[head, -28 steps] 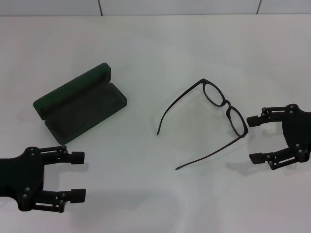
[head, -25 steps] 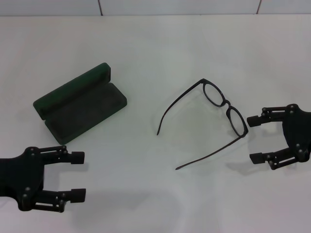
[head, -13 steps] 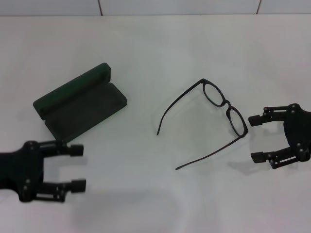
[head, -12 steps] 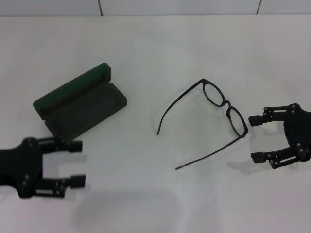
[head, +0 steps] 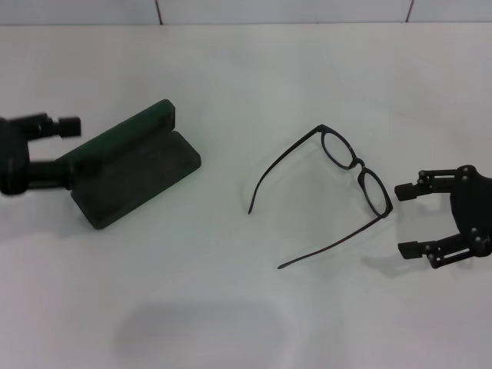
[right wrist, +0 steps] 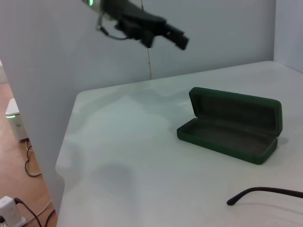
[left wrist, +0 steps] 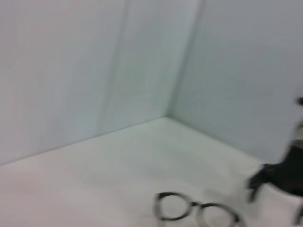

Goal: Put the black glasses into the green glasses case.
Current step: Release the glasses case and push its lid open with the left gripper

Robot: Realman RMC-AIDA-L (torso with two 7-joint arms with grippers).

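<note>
While lying unfolded on the white table point(head: 231, 69) (lenses standing on edge, temples spread), the black glasses point(head: 338, 192) sit well right of the green glasses case point(head: 134, 165), whose lid stands open. Left gripper point(head: 65, 150): raised above the case's left end, fingers parted, holding nothing. Right gripper point(head: 407, 219): just right of the glasses, fingers wide apart, holding nothing.

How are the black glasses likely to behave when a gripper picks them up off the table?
The black glasses look thin-framed, so probably light and easily nudged aside by a finger. Both temple arms are unfolded and long, so they may swing or fold at the hinges when lifted. The clear lenses suggest fragility; the open right gripper beside them should probably close gently on the frame.
</note>
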